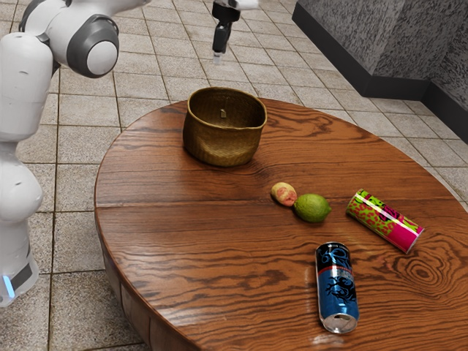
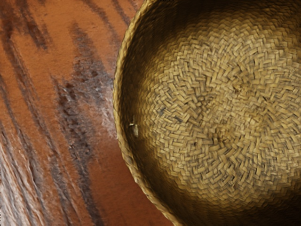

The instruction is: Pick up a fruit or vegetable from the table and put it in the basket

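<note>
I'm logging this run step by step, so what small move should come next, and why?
Probably a small sideways shift of the gripper toward the lime, high enough to clear the basket's rim: the gripper is above the basket, whose visible woven floor is bare, while the lime lies on the table.

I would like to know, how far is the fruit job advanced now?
Nothing looks done: no fruit lies on the visible floor of the basket. The hand is above the basket, with no fruit seen in it. Left: pick up the green fruit or the yellow-pink one from the table, then put it in.
</note>
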{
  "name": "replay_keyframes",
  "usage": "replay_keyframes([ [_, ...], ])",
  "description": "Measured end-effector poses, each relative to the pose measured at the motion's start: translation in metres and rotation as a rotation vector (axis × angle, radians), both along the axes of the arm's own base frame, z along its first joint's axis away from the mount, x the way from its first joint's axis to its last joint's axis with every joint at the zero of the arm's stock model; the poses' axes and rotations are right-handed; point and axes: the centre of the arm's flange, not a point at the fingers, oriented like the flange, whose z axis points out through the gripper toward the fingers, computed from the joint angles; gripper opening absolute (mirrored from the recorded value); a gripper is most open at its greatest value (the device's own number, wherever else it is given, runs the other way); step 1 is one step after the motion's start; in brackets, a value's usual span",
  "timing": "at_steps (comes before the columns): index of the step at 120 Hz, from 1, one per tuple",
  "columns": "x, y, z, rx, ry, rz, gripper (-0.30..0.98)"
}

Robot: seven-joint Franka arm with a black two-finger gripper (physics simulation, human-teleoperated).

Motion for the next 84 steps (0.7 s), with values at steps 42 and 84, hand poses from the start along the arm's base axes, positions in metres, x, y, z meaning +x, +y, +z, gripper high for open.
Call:
replay_keyframes([
  [42,-0.050,-0.062,0.133,0.078,-0.203,-0.114,0.68],
  [84,0.113,-0.345,-0.038,-0.083,0.084,-0.526,0.68],
])
